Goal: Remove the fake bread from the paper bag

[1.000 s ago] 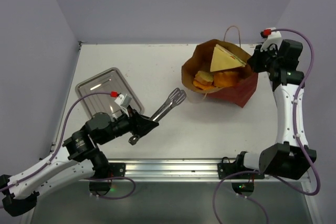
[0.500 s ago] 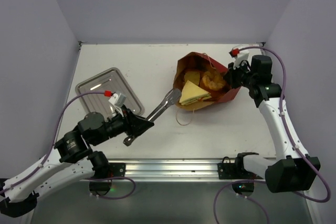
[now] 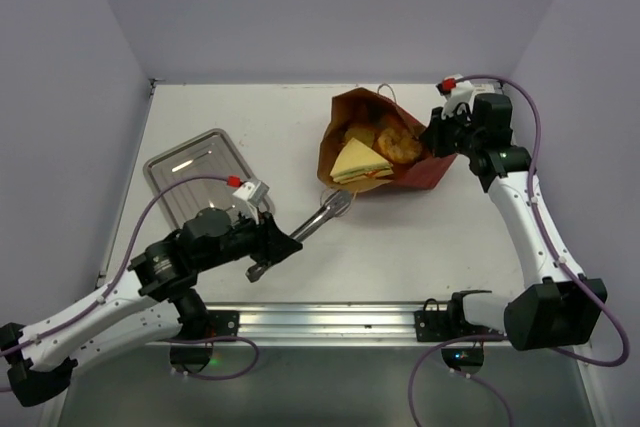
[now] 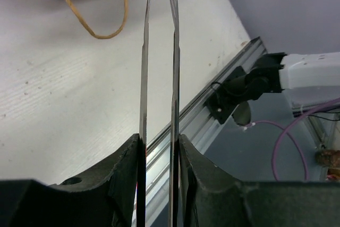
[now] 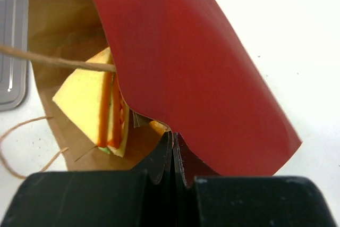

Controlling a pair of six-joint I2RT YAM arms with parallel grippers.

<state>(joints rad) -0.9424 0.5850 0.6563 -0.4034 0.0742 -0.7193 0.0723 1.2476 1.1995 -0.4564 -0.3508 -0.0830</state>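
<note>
The dark red paper bag [image 3: 405,167] lies on its side at the back right, its brown mouth facing left. It shows in the right wrist view too [image 5: 202,62]. The pale-yellow sandwich wedge [image 3: 360,161] lies in the mouth [image 5: 90,102], with round orange-brown buns [image 3: 388,139] behind it. My right gripper [image 3: 434,137] is shut on the bag's edge [image 5: 174,137]. My left gripper [image 3: 280,245] is shut on the metal tongs [image 3: 325,217]. Their tips lie just short of the bag's mouth. The two tong blades [image 4: 172,51] run up from between the fingers.
A square metal tray [image 3: 205,175] sits at the left, its corner also in the right wrist view [image 5: 10,51]. A tan cord handle [image 4: 101,22] loops on the table in front of the bag. The aluminium rail [image 3: 330,322] runs along the near edge.
My right gripper has pulled the bag left, so the sandwich wedge now lies at the mouth. My left arm has stayed almost in place with the tongs.
</note>
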